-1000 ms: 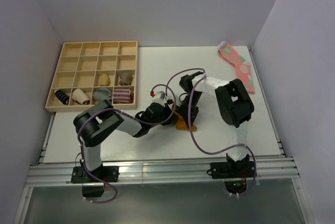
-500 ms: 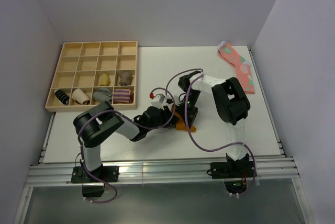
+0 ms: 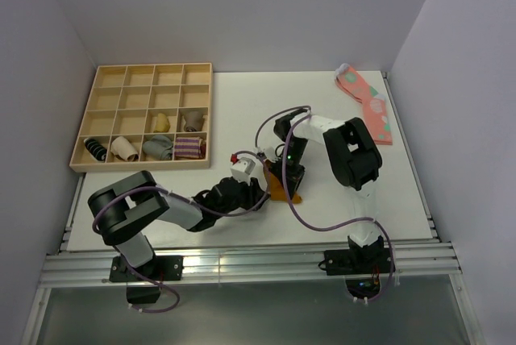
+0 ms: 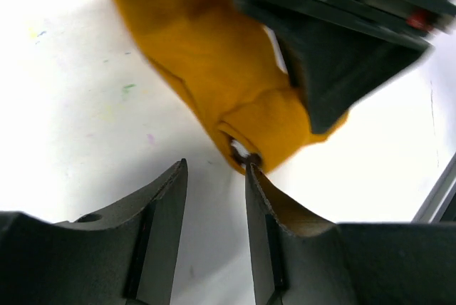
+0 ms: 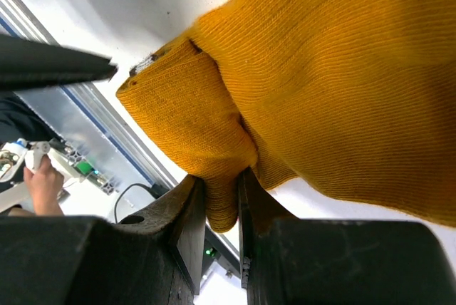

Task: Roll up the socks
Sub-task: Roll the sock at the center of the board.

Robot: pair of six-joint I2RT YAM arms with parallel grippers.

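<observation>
The mustard-orange sock [image 3: 281, 192] lies on the white table between the two grippers. In the right wrist view, my right gripper [image 5: 221, 177] is shut on a thick fold of the sock [image 5: 328, 70]. In the left wrist view the sock [image 4: 206, 63] shows a rolled end with a bit of dark cuff [image 4: 244, 155]. My left gripper [image 4: 215, 169] stands open just short of that end. Only bare table lies between its fingers, and the right fingertip [image 4: 251, 174] is close to the cuff. From above, the left gripper [image 3: 256, 190] sits left of the sock and the right gripper [image 3: 287, 174] over it.
A wooden compartment tray [image 3: 153, 65] at the back left holds several sock bundles [image 3: 173, 147]. A pink spotted sock [image 3: 367, 101] lies at the back right by the wall. A metal rail [image 3: 242, 264] runs along the table's near edge.
My left gripper has opened and let go of the sock's rolled end, drawing back a little toward the near left. The right gripper keeps its hold and has hardly moved.
</observation>
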